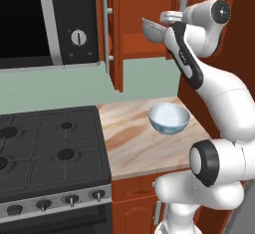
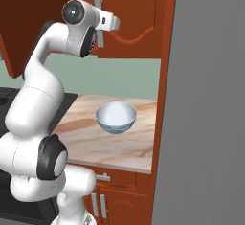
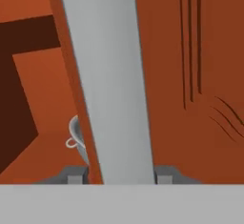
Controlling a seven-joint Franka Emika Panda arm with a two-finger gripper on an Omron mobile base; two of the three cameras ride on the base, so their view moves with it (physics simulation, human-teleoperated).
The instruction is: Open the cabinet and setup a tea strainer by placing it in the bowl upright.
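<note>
The cabinet [image 1: 144, 24] hangs above the bench [image 1: 134, 138]; its left door [image 1: 115, 34] stands swung out toward the camera in the left base view, its silver bar handle [image 1: 106, 31] running down the door's edge; the right door [image 2: 129, 18] faces forward in the right base view, with its own bar handle [image 2: 98, 16] near its left edge.

The gripper [image 3: 112, 175] is raised to the right door; in the hand view that silver bar handle [image 3: 107, 75] rises between the two finger tips [image 3: 74, 175], one on each side of it; whether the jaws have clenched on the bar or stand just off it I cannot tell.

The tea strainer [image 1: 153, 30] sits on the cabinet's shelf inside the open left half, its round mesh basket just beside the arm's wrist in the left base view; in the hand view a sliver of its grey rim [image 3: 76, 135] peeps out left of the handle.

The bowl [image 1: 169, 118] stands upright on the marbled bench, white inside, pale blue-grey outside, well below the strainer; a black stove [image 1: 50, 148] adjoins the bench on the left; a black-and-silver microwave [image 1: 47, 21] with a round dial hangs above the stove.
</note>
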